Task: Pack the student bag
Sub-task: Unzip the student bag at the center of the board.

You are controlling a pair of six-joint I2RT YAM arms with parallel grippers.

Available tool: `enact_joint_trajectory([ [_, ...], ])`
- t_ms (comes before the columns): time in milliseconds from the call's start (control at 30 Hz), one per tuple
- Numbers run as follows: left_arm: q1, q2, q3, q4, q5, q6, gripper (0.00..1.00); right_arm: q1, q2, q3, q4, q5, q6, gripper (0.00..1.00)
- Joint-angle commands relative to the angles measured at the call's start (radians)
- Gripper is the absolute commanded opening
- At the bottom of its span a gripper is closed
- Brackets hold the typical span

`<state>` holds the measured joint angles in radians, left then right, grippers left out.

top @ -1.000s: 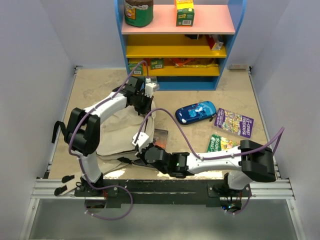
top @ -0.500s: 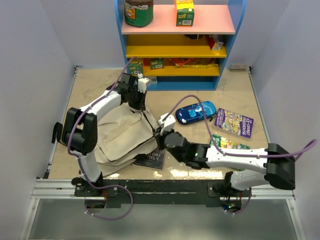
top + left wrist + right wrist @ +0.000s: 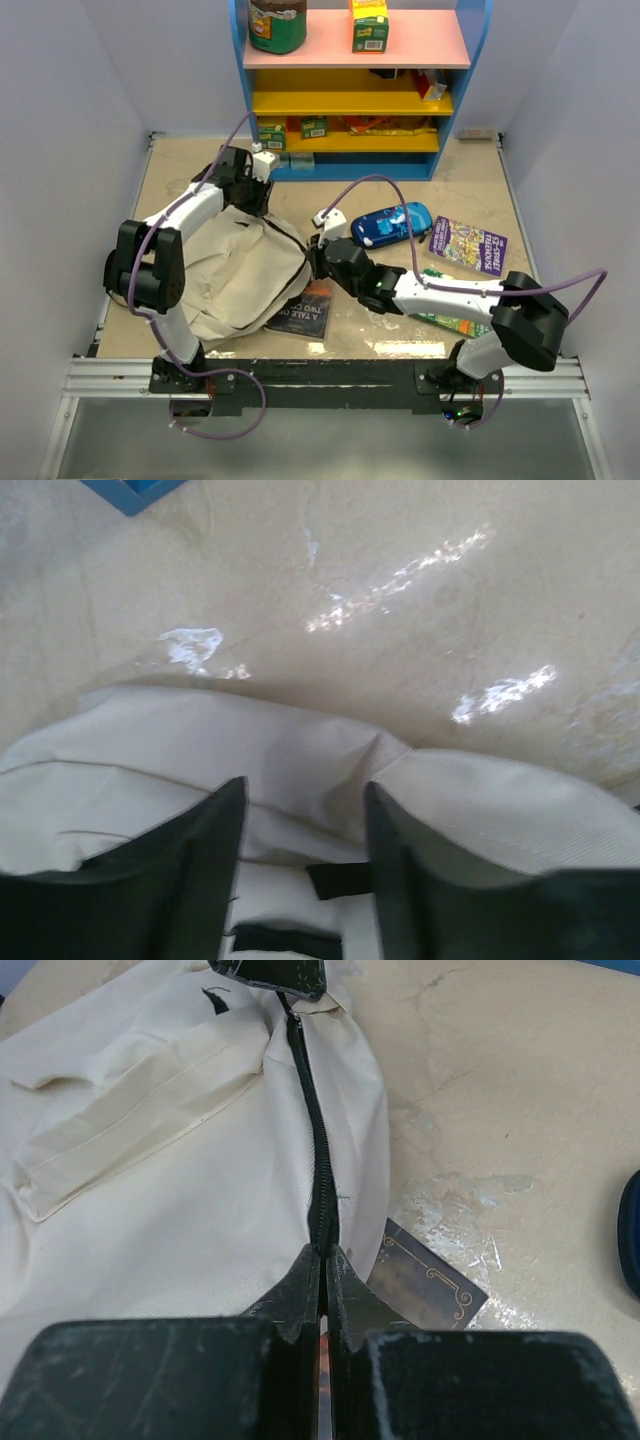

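The student bag (image 3: 235, 275) is a beige canvas backpack lying flat at the left of the table. Its black zipper (image 3: 318, 1170) runs along the right edge. My right gripper (image 3: 318, 262) is shut on that zipper, near the bag's right corner (image 3: 322, 1255). At the bag's far top end, my left gripper (image 3: 255, 195) hovers open over the canvas (image 3: 300, 750). Canvas with two short black strap tabs (image 3: 340, 880) lies between its fingers (image 3: 200, 860). A dark book (image 3: 308, 312) sticks out from under the bag's near right edge and also shows in the right wrist view (image 3: 425, 1280).
A blue pencil case (image 3: 390, 224) lies right of the bag, with a colourful book (image 3: 468, 245) beyond it. A green book (image 3: 455, 300) lies partly under my right arm. A blue shelf unit (image 3: 360, 100) with boxes and a jar stands at the back. Walls close both sides.
The right gripper travelled from the bag's near edge up and to the right along the zipper. The left gripper drew back to the left and opened, letting go of the bag's top.
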<state>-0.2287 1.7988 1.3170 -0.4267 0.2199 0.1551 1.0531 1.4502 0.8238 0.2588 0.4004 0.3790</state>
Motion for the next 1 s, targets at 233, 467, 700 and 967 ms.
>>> enact_joint_trajectory([
  [233, 0.034, -0.203, -0.004, 0.016, 0.375, 0.346, 0.77, -0.11, 0.133, 0.129, 0.089, -0.147, -0.037, 0.0],
  [467, -0.021, -0.178, 0.028, -0.147, 0.696, 0.815, 0.96, -0.133, 0.148, 0.14, 0.097, -0.17, -0.04, 0.0],
  [700, -0.058, 0.06, 0.223, -0.539, 0.748, 1.172, 0.98, -0.133, 0.088, 0.086, 0.119, -0.187, -0.011, 0.0],
  [967, -0.07, 0.131, 0.286, -0.658, 0.771, 1.349, 0.97, -0.133, 0.065, 0.058, 0.129, -0.198, 0.006, 0.0],
])
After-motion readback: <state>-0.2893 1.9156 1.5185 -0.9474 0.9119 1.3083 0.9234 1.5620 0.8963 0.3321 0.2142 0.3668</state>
